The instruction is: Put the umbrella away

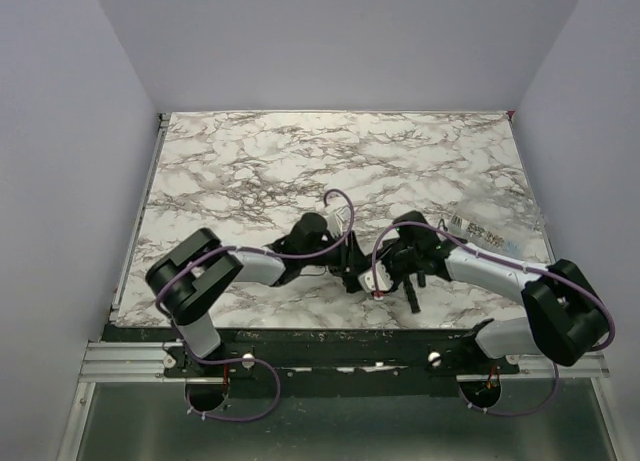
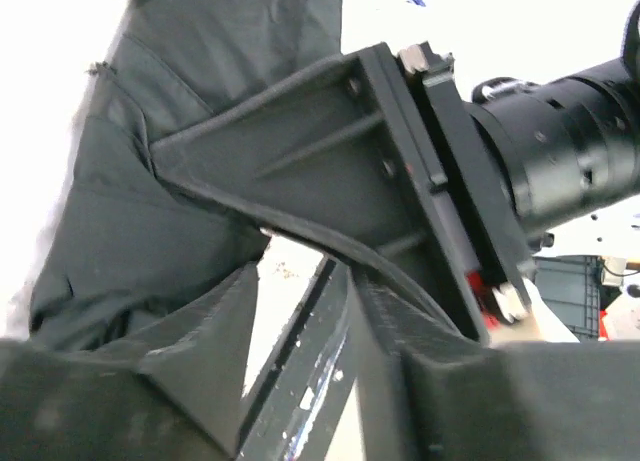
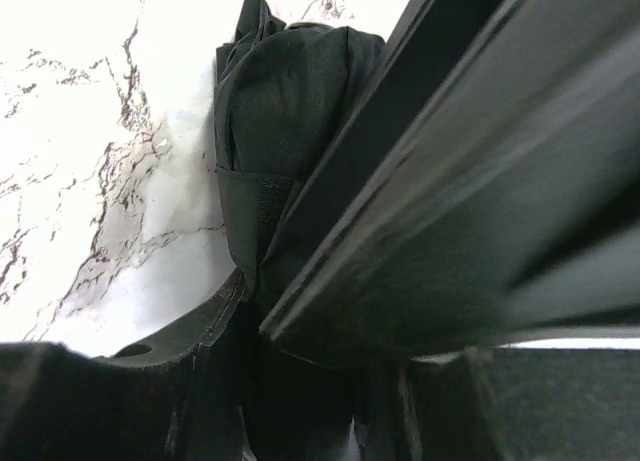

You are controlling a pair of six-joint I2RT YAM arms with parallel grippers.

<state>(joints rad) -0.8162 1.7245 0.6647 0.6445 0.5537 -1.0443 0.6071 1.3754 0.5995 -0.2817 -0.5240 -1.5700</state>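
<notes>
1. You are looking at both arms reaching in toward each other over the marble surface (image 1: 300, 161), meeting near its near edge, about midway between the two bases.
2. The left arm (image 1: 250, 266) is coming in from the left and the right arm (image 1: 480, 266) from the right. In the top view their tips are sitting just beside each other.
3. The umbrella (image 3: 290, 101) is showing as a short black fabric bundle with a strap band across it. It is lying over the surface at the spot where the arms are meeting.
4. The right end effector (image 3: 310, 381) is pinching the umbrella. In its wrist view the black fabric is running down and filling the gap between the two fingers (image 3: 150, 381).
5. The left end effector (image 2: 300, 316) is standing spread. In its wrist view you are seeing bright surface between its fingers (image 2: 200, 361).
6. A thin dark bar (image 2: 305, 381) is crossing that gap at a slant. You cannot tell from these views what it is, or whether either finger is touching it.
7. From the left wrist, the black housing of the right end effector is filling the middle of the view, with umbrella fabric bunching against its left side.
8. From the right wrist, broad blurred black bars are cutting diagonally in front of the bundle and hiding its right part.
9. In the top view the umbrella itself is merging with the black tips, so you cannot trace its outline there.
</notes>
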